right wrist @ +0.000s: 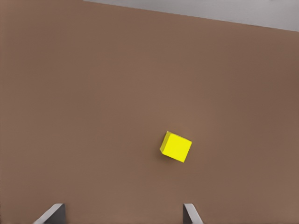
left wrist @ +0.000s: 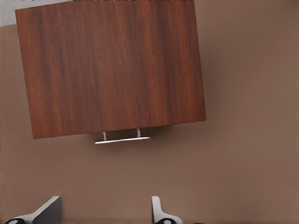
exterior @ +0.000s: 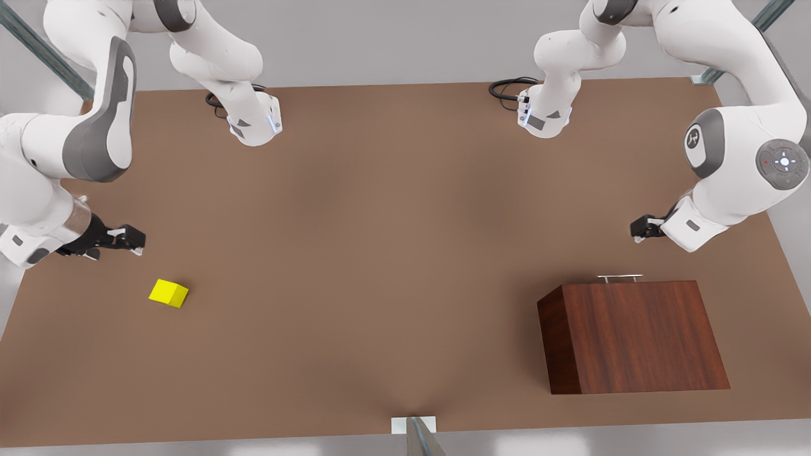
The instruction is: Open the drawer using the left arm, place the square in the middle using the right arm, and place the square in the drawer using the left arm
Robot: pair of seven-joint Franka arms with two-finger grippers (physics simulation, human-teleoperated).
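The yellow square (exterior: 168, 293) (right wrist: 176, 146) lies on the brown table near the front view's left. My right gripper (exterior: 133, 240) (right wrist: 121, 212) hovers just behind it, open and holding nothing. At the front view's right stands the slanted wooden cabinet (exterior: 633, 335) (left wrist: 112, 70). Its drawer is pushed in, so only the silver bar handle (exterior: 619, 277) (left wrist: 122, 139) sticks out. My left gripper (exterior: 638, 229) (left wrist: 103, 210) hangs open a short way behind the handle, apart from it. The middle of the table (exterior: 380, 253) is bare brown surface.
Both arm bases (exterior: 253, 123) (exterior: 545, 117) stand at the table's far edge with black cables (exterior: 507, 85) beside them. A metal post (exterior: 415, 434) rises at the near edge's centre. The cabinet sits close to the table's near right corner.
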